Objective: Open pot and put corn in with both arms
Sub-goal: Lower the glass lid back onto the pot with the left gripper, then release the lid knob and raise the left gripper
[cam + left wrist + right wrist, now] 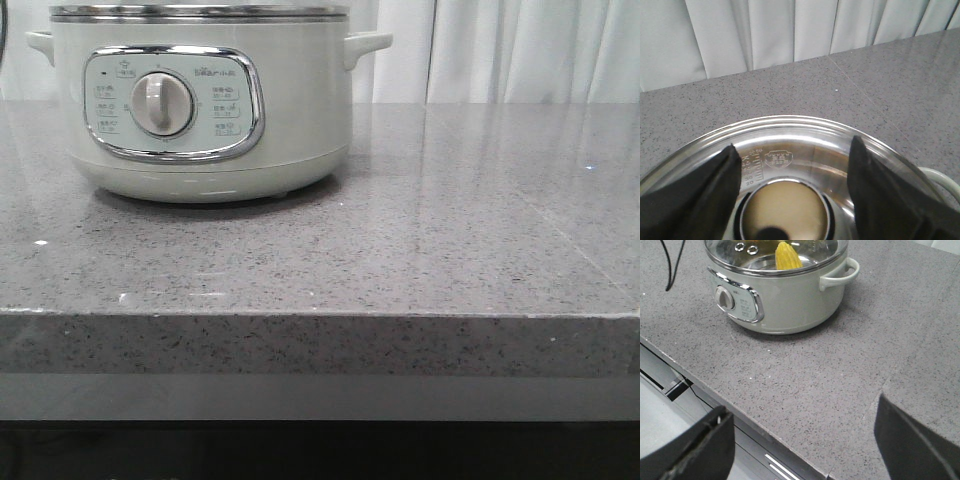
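While the front view shows only the large round pale cream electric pot point(200, 100) standing on the grey speckled stone counter point(400, 260) with neither arm in frame, nothing looks amiss there. In the left wrist view the left gripper point(792, 192) hangs spread and empty over the lid's golden-brown knob point(786, 210); an off-centre closure could, I judge, slip off and rattle the glass lid point(790, 132). In the right wrist view the right gripper point(802, 440) stands open, well clear, and the bright yellow corn cob point(787, 257) sits inside the pot beneath the lid.

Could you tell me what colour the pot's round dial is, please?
The dial on the pot is pale cream, like the body; the front view shows it best.
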`<state>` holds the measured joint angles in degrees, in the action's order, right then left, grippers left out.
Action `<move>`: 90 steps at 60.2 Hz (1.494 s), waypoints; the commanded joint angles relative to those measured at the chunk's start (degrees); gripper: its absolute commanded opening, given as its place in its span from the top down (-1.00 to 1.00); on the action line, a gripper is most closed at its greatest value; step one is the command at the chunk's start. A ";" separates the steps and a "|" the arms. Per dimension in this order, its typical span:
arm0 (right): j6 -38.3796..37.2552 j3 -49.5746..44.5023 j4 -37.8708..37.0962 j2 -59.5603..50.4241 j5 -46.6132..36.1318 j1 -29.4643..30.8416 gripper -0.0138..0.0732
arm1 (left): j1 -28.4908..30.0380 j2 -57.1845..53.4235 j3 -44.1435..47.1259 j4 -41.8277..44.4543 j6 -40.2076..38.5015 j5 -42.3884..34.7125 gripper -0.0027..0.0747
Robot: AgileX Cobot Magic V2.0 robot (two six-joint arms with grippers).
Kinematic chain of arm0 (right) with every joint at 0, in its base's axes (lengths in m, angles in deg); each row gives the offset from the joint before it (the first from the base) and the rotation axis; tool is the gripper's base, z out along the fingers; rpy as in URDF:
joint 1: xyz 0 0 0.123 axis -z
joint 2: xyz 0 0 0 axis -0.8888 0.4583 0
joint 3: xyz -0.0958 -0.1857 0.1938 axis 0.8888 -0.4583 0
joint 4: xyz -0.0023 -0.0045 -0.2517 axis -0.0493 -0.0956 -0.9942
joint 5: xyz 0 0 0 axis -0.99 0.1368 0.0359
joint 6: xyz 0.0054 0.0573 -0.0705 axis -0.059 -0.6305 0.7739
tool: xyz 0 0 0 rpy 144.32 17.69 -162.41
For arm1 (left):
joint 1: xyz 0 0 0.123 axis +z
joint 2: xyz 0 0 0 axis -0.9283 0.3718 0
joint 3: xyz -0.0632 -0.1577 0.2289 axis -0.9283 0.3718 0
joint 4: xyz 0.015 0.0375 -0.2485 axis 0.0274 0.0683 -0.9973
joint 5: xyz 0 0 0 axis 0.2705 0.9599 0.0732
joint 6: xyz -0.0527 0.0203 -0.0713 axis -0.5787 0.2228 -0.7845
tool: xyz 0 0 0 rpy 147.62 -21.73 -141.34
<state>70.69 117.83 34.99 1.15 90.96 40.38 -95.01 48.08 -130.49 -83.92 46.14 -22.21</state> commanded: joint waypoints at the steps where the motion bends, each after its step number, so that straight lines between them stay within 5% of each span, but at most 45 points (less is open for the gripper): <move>1: 0.57 1.42 0.63 0.03 -4.15 0.21 -0.67 | -0.37 -6.39 -2.09 0.00 -0.03 -1.25 -0.27; 19: 0.57 1.42 0.63 0.03 -4.15 0.21 -0.67 | -0.46 -18.89 1.37 -0.71 -0.03 12.39 -0.27; 52: 0.62 1.42 0.57 0.03 -5.89 0.21 -0.67 | -0.46 -49.68 34.23 -2.52 -0.03 10.43 -0.27; 90: 0.62 1.42 0.63 0.03 -5.76 0.21 -0.67 | -0.46 -55.00 39.54 -2.42 -0.03 10.37 -0.17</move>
<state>70.74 117.83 34.99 1.15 89.53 40.38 -95.01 -6.74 -89.52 -85.85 46.56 -7.15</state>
